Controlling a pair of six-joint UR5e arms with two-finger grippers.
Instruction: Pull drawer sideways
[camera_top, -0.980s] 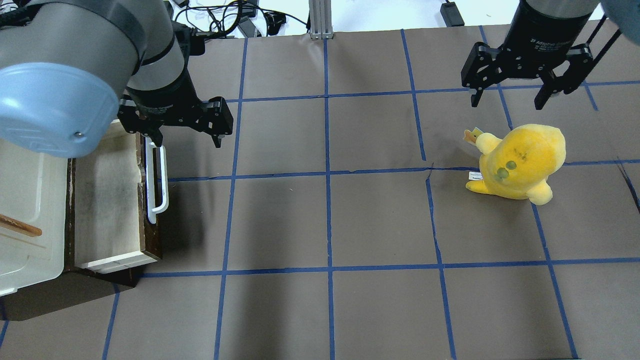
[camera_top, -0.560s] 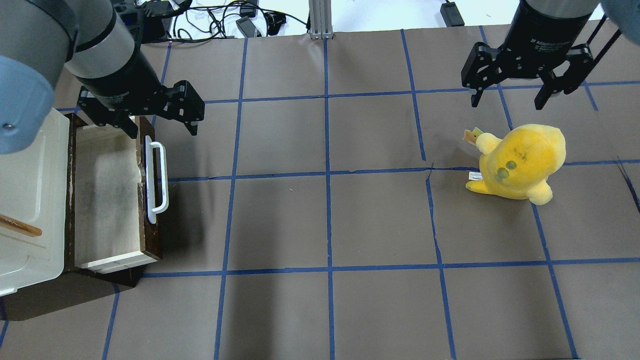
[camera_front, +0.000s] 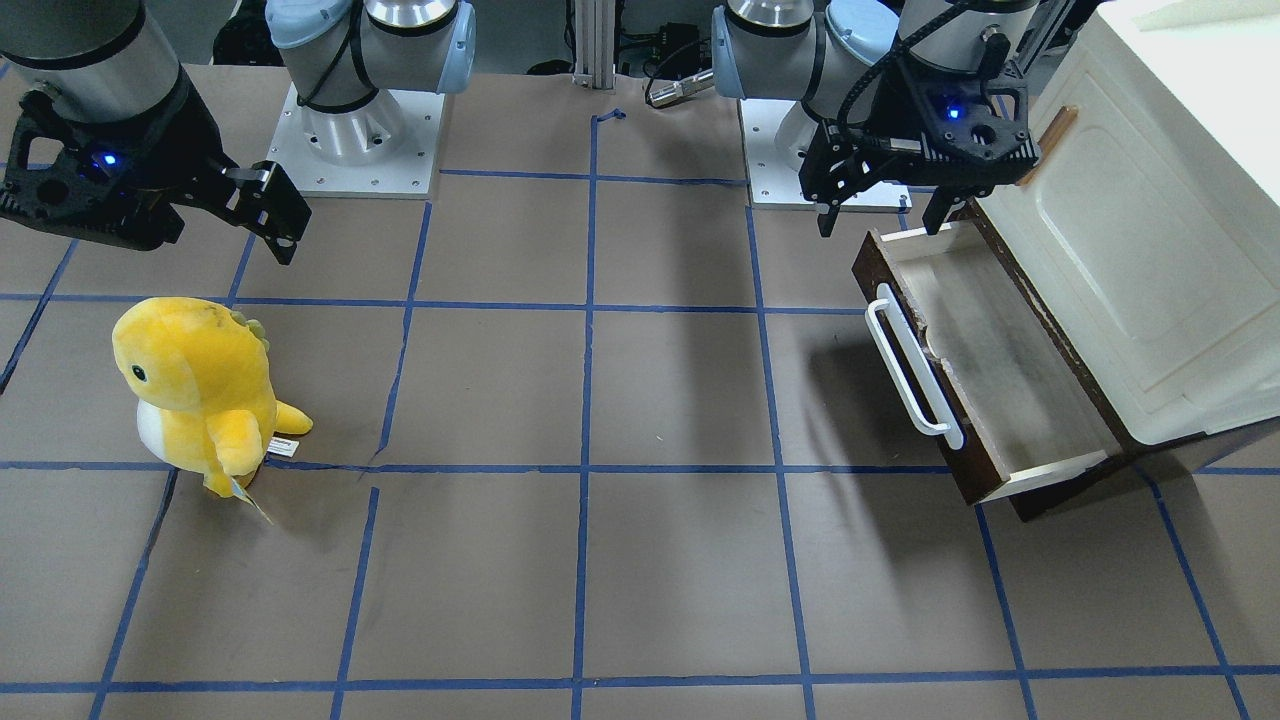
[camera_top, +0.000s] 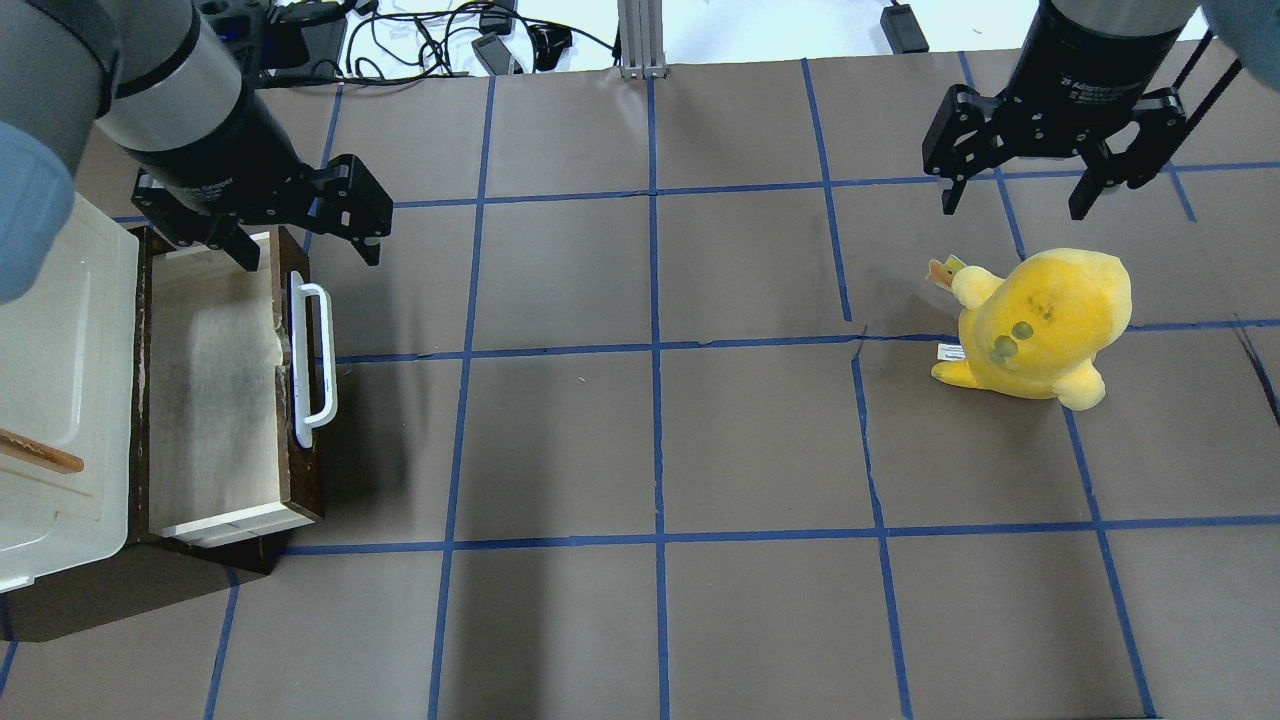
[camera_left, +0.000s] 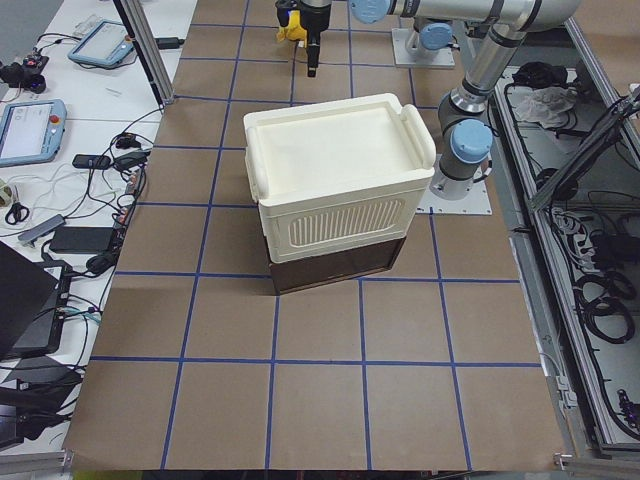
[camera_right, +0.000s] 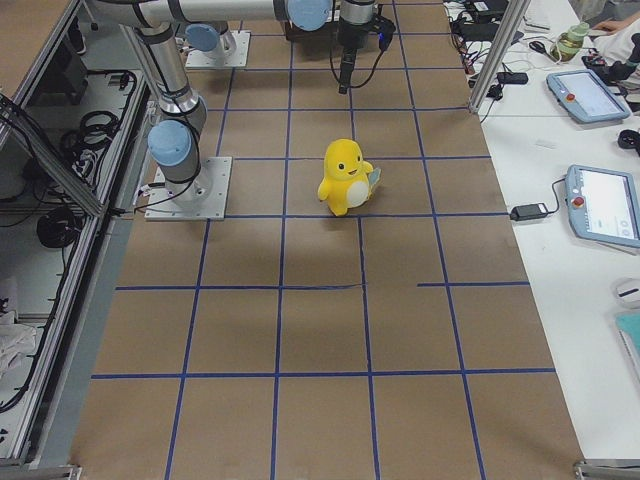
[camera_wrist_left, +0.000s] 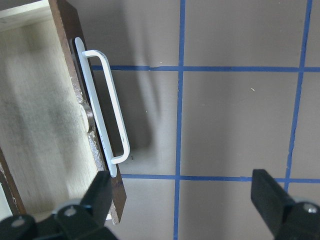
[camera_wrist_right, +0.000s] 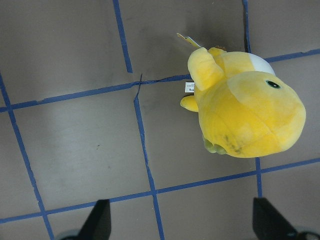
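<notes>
At nine o'clock the drawer (camera_top: 215, 390) stood pulled out sideways, its white handle (camera_top: 310, 365) ungripped. Beyond it, at ten o'clock, the left gripper (camera_top: 308, 258) hung spread and empty. The pull looked finished, so a clean retreat seemed next. At two o'clock the right gripper (camera_top: 1014, 208) gaped, idle.

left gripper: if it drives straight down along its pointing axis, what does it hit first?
Probably the drawer. The left gripper is open and points down, astride the far end of the drawer's dark front. One finger is over the drawer's end, the other over bare table. Depth is unclear.
</notes>
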